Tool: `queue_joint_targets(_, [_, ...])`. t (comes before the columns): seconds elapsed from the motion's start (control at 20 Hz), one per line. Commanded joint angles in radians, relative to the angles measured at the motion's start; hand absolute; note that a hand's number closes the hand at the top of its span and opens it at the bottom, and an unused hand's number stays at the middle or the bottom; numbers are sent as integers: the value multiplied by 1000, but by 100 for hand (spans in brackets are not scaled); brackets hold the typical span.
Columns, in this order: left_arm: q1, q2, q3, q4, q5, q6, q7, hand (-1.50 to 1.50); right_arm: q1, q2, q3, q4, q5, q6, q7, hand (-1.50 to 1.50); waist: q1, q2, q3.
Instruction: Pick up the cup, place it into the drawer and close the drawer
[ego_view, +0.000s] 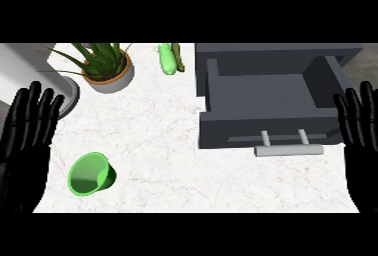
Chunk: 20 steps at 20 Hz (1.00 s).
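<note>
A green cup (91, 174) lies on its side on the white marble counter (162, 145) at the lower left, its mouth facing the view. The dark grey drawer (269, 97) at the right stands pulled open, its inside bare, with a light grey handle (289, 149) on its front. My left hand (28, 130) rests open at the left edge, fingers up, just left of and above the cup. At the right edge, beside the drawer's front corner, my right hand (359, 125) rests open with fingers up. Neither hand touches anything.
A potted spiky plant (107, 65) stands at the back left. A green bottle (167, 59) lies at the back centre next to the drawer unit. A pale grey round object (65, 92) sits at the left edge.
</note>
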Motion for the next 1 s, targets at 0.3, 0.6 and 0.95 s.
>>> queue_joint_targets(0.3, [193, 80, 75, 3, 425, -276, 16, -150, 10, -65, 65, 21, 7, 97, 65, -150, 58, 11, 0])
queue_joint_targets(0.6, [163, 164, 235, 211, 578, -426, -49, -150, -69, -82, 16, 125, -38, 130, 58, -150, 37, 12, 3])
queue_joint_targets(0.95, [165, 137, 237, 375, 426, -483, -134, -150, -180, -90, -50, 225, -45, 130, 37, -150, 37, 11, 3])
